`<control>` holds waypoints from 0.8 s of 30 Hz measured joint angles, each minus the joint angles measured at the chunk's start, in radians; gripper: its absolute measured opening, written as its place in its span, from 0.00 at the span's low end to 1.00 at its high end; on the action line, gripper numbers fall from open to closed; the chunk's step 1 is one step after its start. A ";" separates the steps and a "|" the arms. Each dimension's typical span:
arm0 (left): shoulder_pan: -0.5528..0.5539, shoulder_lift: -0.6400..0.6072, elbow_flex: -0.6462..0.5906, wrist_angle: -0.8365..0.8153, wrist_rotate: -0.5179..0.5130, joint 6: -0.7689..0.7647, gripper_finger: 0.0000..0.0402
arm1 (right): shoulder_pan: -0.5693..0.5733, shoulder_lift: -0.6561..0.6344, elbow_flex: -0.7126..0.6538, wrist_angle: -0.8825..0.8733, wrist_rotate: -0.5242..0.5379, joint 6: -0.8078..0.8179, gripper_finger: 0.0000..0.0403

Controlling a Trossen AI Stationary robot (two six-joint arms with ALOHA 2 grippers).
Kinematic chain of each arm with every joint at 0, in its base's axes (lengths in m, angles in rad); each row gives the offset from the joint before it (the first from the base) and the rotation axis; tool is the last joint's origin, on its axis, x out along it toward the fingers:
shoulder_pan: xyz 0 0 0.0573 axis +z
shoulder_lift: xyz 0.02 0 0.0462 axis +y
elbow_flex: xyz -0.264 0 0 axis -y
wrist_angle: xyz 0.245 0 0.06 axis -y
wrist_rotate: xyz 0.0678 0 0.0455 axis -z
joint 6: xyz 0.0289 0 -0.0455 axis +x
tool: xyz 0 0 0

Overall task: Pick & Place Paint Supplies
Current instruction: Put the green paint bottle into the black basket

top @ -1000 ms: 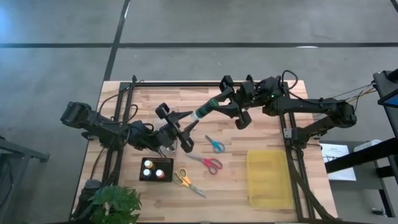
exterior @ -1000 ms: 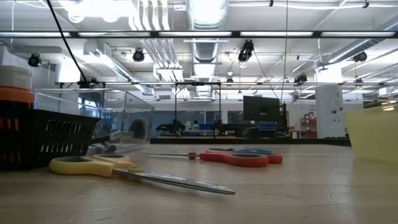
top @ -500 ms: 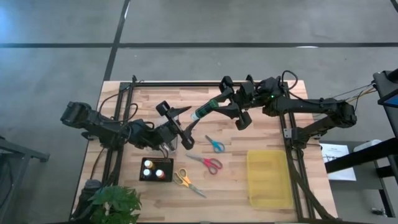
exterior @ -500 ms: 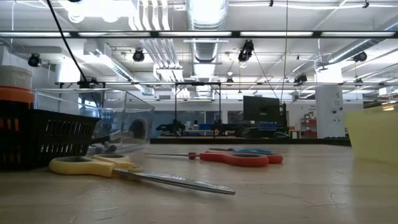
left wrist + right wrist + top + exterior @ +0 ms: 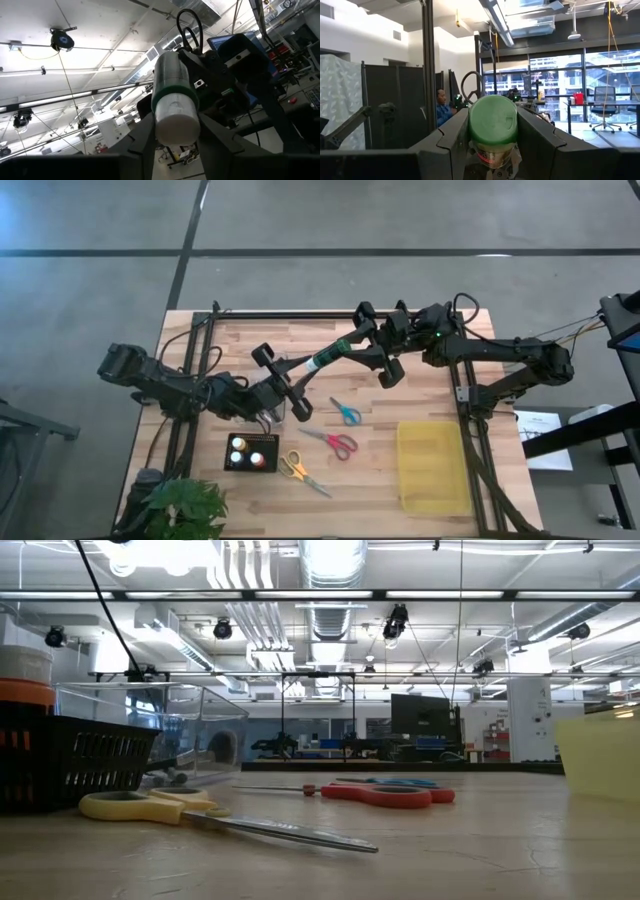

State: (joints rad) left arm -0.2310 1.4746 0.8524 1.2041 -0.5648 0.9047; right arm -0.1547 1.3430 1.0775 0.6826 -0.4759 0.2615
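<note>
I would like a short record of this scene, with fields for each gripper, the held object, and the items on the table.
held object: green-capped paint tube, in the air between both grippers
left gripper: shut on one end
right gripper: part open around the green cap end
on table: blue scissors, red scissors, yellow scissors, black tray, yellow bin

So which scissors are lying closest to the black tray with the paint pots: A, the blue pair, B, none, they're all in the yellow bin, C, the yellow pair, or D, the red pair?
C: in the high view the yellow scissors lie right beside the black tray, while the red scissors and the blue scissors lie farther off toward the yellow bin.
</note>
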 joint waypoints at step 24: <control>-0.050 -0.124 0.000 -0.271 -0.127 0.042 0.29 | 0.001 -0.044 -0.001 -0.128 -0.026 0.018 0.82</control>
State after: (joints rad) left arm -0.2810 1.3509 0.8524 0.9330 -0.6915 0.9470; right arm -0.1539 1.2994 1.0763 0.5544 -0.5017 0.2793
